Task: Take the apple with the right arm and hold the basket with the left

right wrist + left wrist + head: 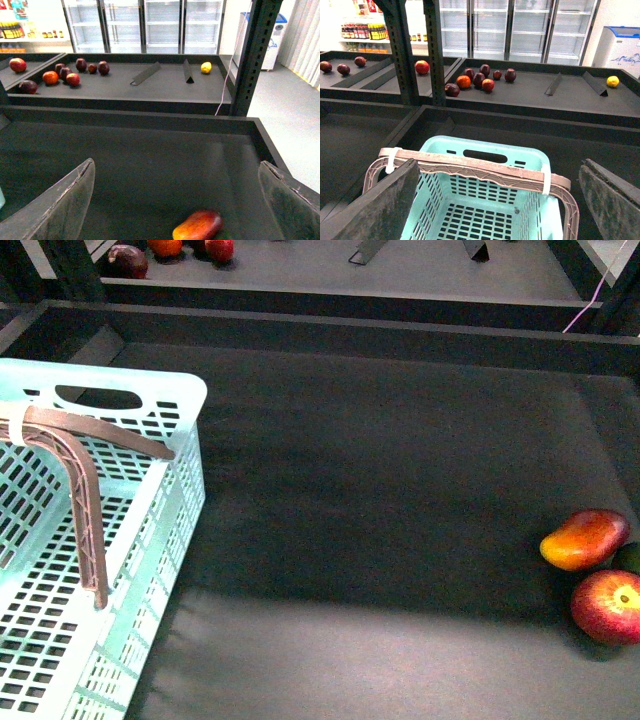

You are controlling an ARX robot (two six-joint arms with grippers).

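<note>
The red apple [608,606] with a yellowish stem patch lies at the right edge of the dark shelf, just in front of an orange-red mango-like fruit [584,539]. The mint-turquoise basket [150,540] stands at the left, its brown ribbed handle [85,500] swung over the opening. No gripper shows in the front view. My left gripper [502,200] is open above the basket [485,210], its handle [475,171] between the fingers. My right gripper [182,200] is open above the shelf, the mango-like fruit [197,226] below it. The apple is out of the right wrist view.
A dark green fruit [630,558] sits at the right edge behind the apple. A raised shelf lip [320,325] runs across the back. The rear shelf holds several red and dark fruits [480,79] and a yellow one [206,67]. A steel post [255,55] stands at the right.
</note>
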